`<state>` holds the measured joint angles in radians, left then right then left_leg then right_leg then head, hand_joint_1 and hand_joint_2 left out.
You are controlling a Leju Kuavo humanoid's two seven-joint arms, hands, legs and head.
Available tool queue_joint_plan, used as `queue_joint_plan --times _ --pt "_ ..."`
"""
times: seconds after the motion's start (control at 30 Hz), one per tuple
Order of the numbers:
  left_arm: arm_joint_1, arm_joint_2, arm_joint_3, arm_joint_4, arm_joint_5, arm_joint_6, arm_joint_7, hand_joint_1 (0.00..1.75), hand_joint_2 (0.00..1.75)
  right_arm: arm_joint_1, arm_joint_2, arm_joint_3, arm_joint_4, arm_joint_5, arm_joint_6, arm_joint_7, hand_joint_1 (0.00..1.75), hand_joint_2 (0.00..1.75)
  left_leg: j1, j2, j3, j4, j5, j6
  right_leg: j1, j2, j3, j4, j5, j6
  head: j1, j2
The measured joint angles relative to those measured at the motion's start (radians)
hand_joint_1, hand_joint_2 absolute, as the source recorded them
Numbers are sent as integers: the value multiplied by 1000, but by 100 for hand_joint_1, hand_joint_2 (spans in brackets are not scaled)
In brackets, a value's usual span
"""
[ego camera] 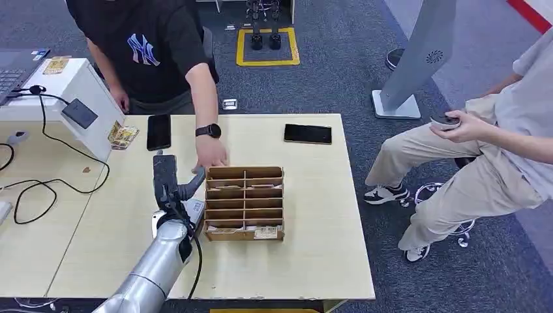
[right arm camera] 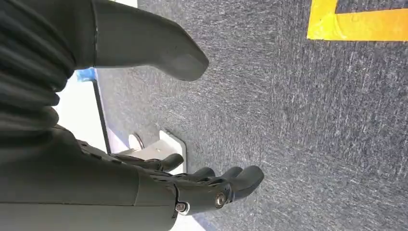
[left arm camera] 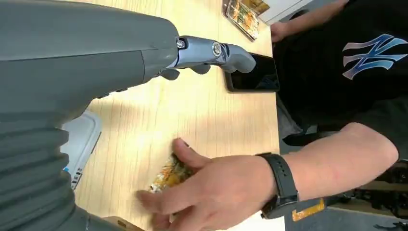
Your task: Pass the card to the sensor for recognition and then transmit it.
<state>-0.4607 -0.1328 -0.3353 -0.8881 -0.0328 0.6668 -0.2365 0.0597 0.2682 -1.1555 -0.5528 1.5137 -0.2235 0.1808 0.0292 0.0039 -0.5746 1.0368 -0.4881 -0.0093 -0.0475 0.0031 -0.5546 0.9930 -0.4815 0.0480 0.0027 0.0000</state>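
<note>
A person's hand presses a yellow-patterned card flat on the wooden table, just beside the slotted wooden card rack. My left hand hovers over the table left of the rack, fingers stretched out and holding nothing, a short way from the card. In the head view the person's hand hides the card. The black sensor pad sits on the sloped white box at the far left. My right hand hangs over grey carpet, fingers apart and empty.
Two black phones lie on the far side of the table. More patterned cards lean by the white box. A card sits in the rack's front row. Cables trail at left. A seated person is at right.
</note>
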Motion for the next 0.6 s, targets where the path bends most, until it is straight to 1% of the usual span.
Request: queue_joint_plan --times 0.6 --pt "10 -3 2 -14 -6 -6 -4 0 175 0 -13 31 26 0 -17 18 0 175 0 0 0 0 0 0 0 0 0 0 0 0 0 0"
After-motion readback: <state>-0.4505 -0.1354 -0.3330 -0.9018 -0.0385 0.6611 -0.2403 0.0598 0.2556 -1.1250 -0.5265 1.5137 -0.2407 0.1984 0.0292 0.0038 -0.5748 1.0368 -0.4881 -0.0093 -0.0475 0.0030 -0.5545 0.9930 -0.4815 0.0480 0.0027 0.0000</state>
